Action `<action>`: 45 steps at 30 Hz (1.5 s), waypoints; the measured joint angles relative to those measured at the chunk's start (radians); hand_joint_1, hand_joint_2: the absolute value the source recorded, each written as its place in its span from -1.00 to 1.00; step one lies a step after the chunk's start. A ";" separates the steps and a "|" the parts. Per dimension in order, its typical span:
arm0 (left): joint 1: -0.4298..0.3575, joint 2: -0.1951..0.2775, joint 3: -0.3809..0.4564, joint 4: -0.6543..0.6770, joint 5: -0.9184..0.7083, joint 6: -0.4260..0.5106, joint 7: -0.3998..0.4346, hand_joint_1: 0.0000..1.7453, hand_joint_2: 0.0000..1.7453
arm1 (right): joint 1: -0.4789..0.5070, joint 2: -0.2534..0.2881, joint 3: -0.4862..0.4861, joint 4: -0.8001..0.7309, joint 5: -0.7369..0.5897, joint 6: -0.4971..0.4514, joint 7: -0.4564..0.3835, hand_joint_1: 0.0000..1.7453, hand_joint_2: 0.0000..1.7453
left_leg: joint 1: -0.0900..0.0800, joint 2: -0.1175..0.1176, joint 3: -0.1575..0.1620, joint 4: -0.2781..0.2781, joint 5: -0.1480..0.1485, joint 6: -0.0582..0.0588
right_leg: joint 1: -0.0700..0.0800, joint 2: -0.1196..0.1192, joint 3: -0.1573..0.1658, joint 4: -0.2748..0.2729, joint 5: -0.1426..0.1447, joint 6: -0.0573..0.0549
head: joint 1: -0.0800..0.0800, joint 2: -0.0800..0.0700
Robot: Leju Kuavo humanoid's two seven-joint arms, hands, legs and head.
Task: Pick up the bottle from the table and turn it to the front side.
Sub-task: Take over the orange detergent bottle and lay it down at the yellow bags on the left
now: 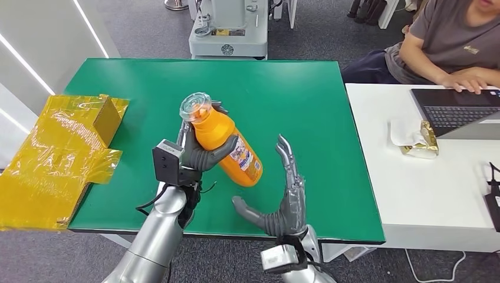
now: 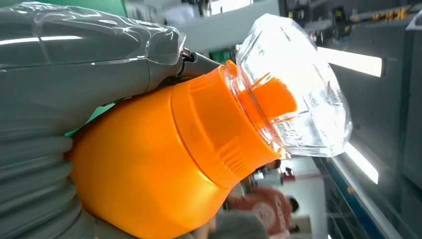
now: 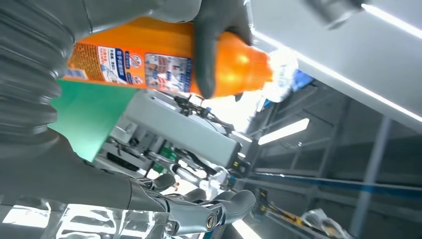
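An orange bottle (image 1: 227, 147) with a clear cap (image 1: 196, 108) hangs tilted above the green table (image 1: 295, 94), cap toward the far side. My left hand (image 1: 197, 154) grips its upper body, thumb across the front. Its printed label (image 1: 247, 162) faces right, toward my right hand (image 1: 282, 197), which stands open just right of the bottle's base, fingers spread upward, not touching it. The left wrist view gives a close look at the bottle (image 2: 164, 164) and its clear cap (image 2: 293, 84). From the right wrist I see the labelled bottle (image 3: 149, 59) with my left hand's dark fingers (image 3: 211, 45) around it.
A yellow plastic bag with a brown box (image 1: 109, 118) lies on the table's left edge. To the right stands a white table (image 1: 424, 194) with a laptop (image 1: 460, 109) and a wrapped snack (image 1: 420, 140); a person (image 1: 448, 47) sits there. A grey machine (image 1: 230, 29) stands beyond.
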 joint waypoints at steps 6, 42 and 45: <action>-0.020 0.030 0.038 0.002 -0.059 0.117 0.009 1.00 1.00 | 0.087 -0.001 0.004 -0.085 0.014 0.000 0.000 -1.00 1.00 | 0.000 0.000 0.000 0.000 0.000 0.000 | 0.000 0.000 0.000 0.000 0.000 0.000 | 0.000 0.000; -0.393 0.426 0.023 0.503 -1.384 0.504 0.579 1.00 1.00 | 0.144 0.029 -0.030 -0.088 0.015 0.133 0.000 -1.00 1.00 | 0.001 0.001 0.000 0.000 0.001 -0.002 | 0.000 0.002 0.000 0.001 0.000 -0.001 | 0.000 0.000; -0.380 0.430 0.023 0.532 -1.378 0.450 0.575 1.00 1.00 | 0.154 0.030 -0.032 -0.088 0.016 0.133 0.000 -1.00 1.00 | 0.001 0.001 0.000 0.000 0.001 -0.002 | 0.000 0.002 -0.001 0.001 0.000 -0.001 | 0.001 0.000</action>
